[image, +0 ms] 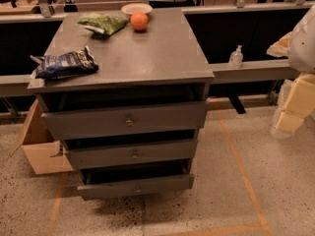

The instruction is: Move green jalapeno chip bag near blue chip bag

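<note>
While the gripper (pixel 294 107) hangs well right of the table (pixel 147 53), not yet reaching in — open, gripping nothing — the green jalapeno chip bag (pixel 103 23) lies far to its left at the back, near an orange ball (pixel 139 21). The blue chip bag (pixel 64 65) overhangs the front-left corner; open surface between them leaves room.

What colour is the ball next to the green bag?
The ball is orange, in the camera view. The gripper is at the right edge, away from the cabinet.

The green jalapeno chip bag (pixel 102 23) lies flat at back (wrinkled); blue chip bag (pixel 64 65) front-left edge; pincer (pixel 289 117) far right.
</note>
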Tool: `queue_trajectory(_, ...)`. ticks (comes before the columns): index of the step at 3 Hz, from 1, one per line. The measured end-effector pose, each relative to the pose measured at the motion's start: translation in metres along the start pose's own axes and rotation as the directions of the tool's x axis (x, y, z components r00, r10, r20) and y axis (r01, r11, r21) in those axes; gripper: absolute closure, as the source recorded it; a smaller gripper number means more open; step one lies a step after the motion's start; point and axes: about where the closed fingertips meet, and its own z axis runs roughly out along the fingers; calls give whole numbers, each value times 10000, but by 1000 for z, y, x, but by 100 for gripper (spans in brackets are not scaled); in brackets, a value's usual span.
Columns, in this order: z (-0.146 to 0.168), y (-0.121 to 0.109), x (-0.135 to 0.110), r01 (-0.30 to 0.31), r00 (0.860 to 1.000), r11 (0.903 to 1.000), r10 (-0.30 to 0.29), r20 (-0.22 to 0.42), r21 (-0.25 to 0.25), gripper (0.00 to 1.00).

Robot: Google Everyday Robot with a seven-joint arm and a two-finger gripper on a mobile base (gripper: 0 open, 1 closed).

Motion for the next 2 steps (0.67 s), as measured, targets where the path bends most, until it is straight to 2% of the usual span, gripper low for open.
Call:
queue_trajectory(1,0,0,0,0,10000,10000,0,1,2,0)
queue_trajectory(2,2,-16,-10,-132,9982,9989,105,596,458,0)
